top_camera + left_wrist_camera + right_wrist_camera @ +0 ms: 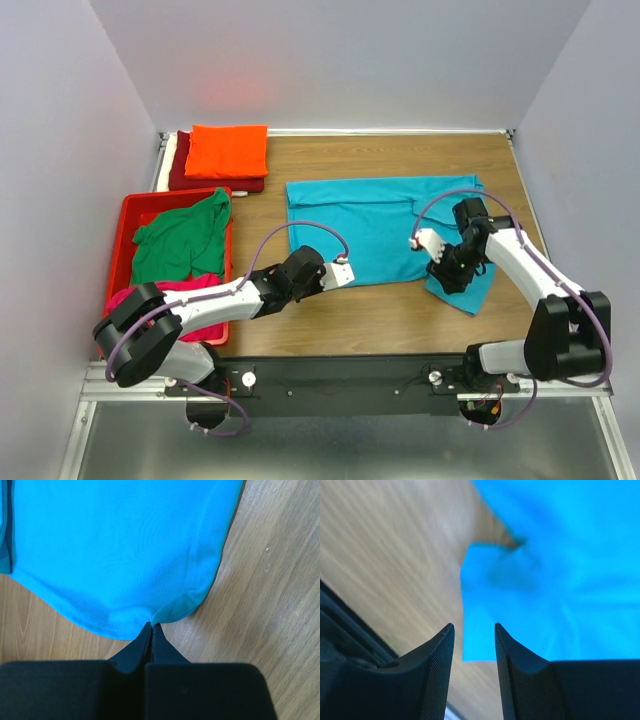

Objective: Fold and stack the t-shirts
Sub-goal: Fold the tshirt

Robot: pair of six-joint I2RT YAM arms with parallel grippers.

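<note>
The orange t-shirt (228, 150) sits folded on the dark red t-shirt (180, 176) far left; the green t-shirt (180, 240) and magenta t-shirt (190, 285) wait in the crate (125, 225). The turquoise t-shirt (370, 225) lies mid-table, unfinished: left gripper (151, 629) pinching its hem, right gripper (474, 630) with jaws apart, empty

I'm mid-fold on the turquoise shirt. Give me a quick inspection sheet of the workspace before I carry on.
Surface: wooden table, no spills seen.
Job's things: turquoise t-shirt spread mid-table; orange shirt folded on dark red shirt at far left; green shirt and magenta shirt loose in the red crate.
Clutter: nothing seen.
Grippers: left gripper shut on the turquoise hem; right gripper open, nothing between its jaws, over the shirt's edge.
Cables: purple cable loops on both arms, no snag seen.
Surroundings: pale walls on three sides; metal frame at the near edge.
</note>
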